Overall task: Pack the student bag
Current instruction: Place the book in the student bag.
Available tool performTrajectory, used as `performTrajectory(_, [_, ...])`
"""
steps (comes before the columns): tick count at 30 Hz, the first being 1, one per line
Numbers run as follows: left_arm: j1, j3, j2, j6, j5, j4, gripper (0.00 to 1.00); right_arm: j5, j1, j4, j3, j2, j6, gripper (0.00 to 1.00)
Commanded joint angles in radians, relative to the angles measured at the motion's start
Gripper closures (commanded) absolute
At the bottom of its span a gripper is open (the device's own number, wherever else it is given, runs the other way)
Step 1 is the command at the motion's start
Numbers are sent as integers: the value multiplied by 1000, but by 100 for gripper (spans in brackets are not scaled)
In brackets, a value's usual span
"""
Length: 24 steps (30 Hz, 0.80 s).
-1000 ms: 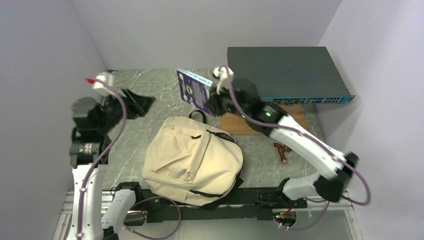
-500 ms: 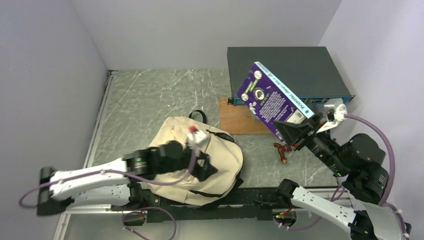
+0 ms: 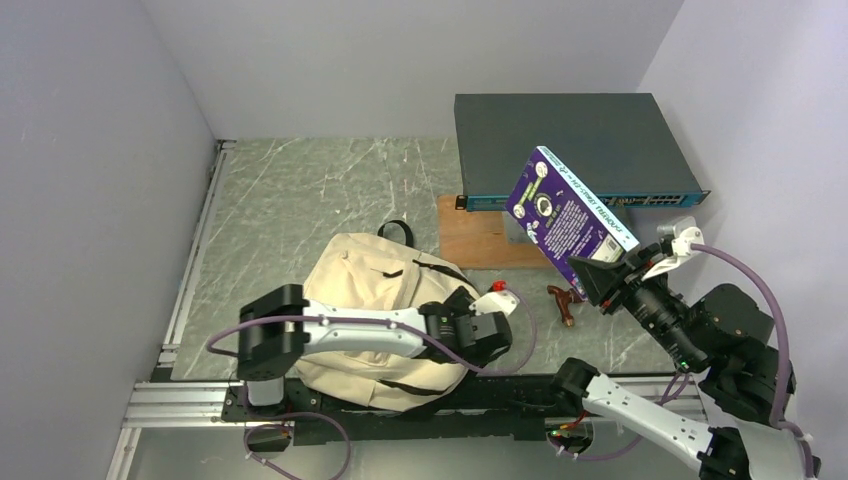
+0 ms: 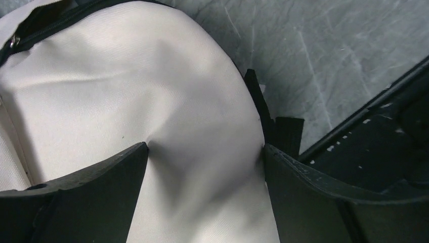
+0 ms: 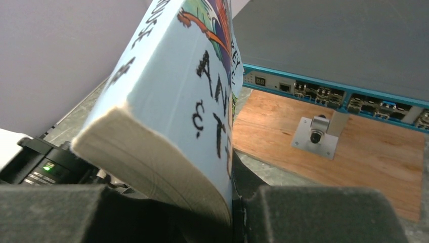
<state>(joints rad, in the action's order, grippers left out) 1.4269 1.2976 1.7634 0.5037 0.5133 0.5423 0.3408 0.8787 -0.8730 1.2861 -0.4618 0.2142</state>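
Note:
The student bag [image 3: 365, 300], cream fabric with dark zippers, lies flat near the table's front edge. My left gripper [image 3: 483, 335] is down on its near right corner. In the left wrist view the left gripper [image 4: 205, 149] stands open, jaws wide, and the bag [image 4: 126, 86] bulges between the fingertips [image 4: 136, 152]. A purple paperback book [image 3: 565, 212] is held tilted in the air at the right, above the table. My right gripper [image 3: 592, 272] is shut on its lower edge. The right wrist view shows the book [image 5: 172, 96] clamped in the right gripper [image 5: 222, 202].
A dark grey network switch [image 3: 570, 135] with a teal front stands at the back right. A wooden board [image 3: 480, 248] lies before it, carrying a small metal bracket [image 5: 316, 134]. A small brown object [image 3: 565, 303] lies right of the bag. A metal rail [image 3: 160, 400] borders the front.
The left arm swung from the back left down onto the bag's near right corner, jaws widening. The right arm carried the book from above the bag's top over to the right.

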Motion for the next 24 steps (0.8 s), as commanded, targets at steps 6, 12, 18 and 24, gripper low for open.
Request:
performTrajectory(6, [-27, 115, 59, 50, 171, 252, 43, 76, 2, -26, 56, 52, 15, 100])
performTrajectory(12, [-78, -79, -170, 50, 107, 97, 73, 96, 2, -112, 59, 56, 41, 100])
performTrajectory(18, [-146, -195, -369, 46, 12, 6, 95, 100, 2, -203, 52, 50, 93, 100])
performTrajectory(24, [-213, -330, -586, 8, -136, -157, 100, -56, 2, -220, -66, 46, 152, 100])
